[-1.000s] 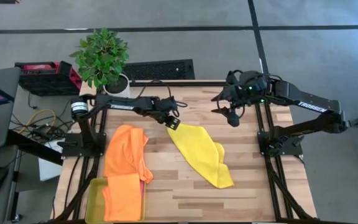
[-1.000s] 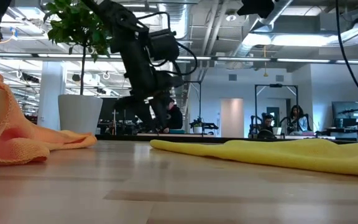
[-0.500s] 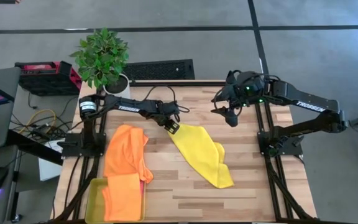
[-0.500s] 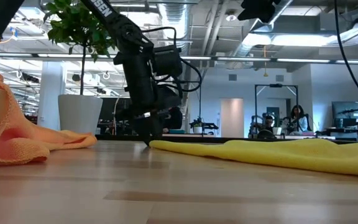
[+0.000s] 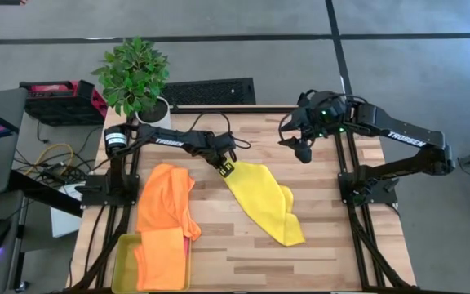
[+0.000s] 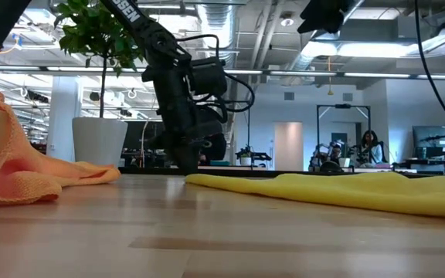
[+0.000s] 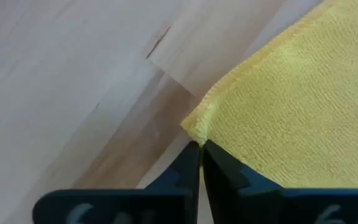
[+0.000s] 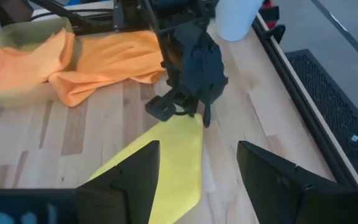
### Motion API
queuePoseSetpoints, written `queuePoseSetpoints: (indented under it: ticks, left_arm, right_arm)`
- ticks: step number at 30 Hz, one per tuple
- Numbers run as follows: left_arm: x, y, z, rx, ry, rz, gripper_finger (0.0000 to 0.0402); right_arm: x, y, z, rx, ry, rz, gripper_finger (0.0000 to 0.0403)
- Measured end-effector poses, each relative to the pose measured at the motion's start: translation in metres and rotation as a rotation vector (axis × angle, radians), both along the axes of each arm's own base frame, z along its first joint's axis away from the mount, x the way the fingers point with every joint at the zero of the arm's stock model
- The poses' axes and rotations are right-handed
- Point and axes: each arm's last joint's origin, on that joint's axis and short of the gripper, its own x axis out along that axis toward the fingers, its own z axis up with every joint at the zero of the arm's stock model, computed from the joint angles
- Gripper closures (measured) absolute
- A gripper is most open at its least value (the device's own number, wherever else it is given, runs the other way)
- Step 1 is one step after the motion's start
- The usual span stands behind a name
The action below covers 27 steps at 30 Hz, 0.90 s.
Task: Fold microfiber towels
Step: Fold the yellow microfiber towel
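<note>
A yellow towel (image 5: 263,200) lies spread out, slantwise, on the middle of the wooden table. My left gripper (image 5: 225,167) is down at its far-left corner and shut on it; it also shows in the low view (image 6: 185,166). An orange towel (image 5: 166,200) lies crumpled at the left, with another orange towel (image 5: 161,257) in the yellow-green tray (image 5: 123,265). My right gripper (image 5: 303,151) hangs open above the table's far right, clear of the towels. My left gripper pinches the yellow towel's far-left corner (image 7: 196,128) between its two fingertips (image 7: 191,163). The fingers come down from above, slanting from the table's far left. The corner stays at the table top and the rest of the towel lies flat and slack.
A potted plant (image 5: 135,75) stands at the table's far-left corner. The tray sits at the near-left edge. Bare wood lies near the front edge and to the right of the yellow towel (image 8: 160,162). People sit in the room beyond (image 6: 365,147).
My left gripper has come down onto the yellow towel's far-left corner and has shut on it. The towel lies where it was.
</note>
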Motion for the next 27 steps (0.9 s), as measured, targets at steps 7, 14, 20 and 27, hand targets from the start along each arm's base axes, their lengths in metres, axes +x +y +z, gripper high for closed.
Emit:
queuePoseSetpoints:
  ticks: [7, 14, 20, 27]
  left_arm:
    - [-0.008, -0.004, 0.028, -0.016, -0.044, -0.085, 0.0400]
    - [-0.022, -0.014, 0.075, 0.046, -0.143, -0.260, 0.0401]
    - [-0.030, -0.026, 0.102, 0.105, -0.216, -0.448, 0.0401]
    - [-0.031, -0.035, 0.110, 0.160, -0.233, -0.537, 0.0401]
  right_arm:
    - [0.001, -0.006, -0.015, 0.047, 0.138, -0.022, 0.0163]
    - [0.040, -0.021, -0.048, 0.053, 0.245, 0.023, 0.0163]
    - [0.086, -0.035, -0.086, 0.115, 0.213, 0.188, 0.0163]
    - [0.128, -0.046, -0.127, 0.164, 0.122, 0.344, 0.0163]
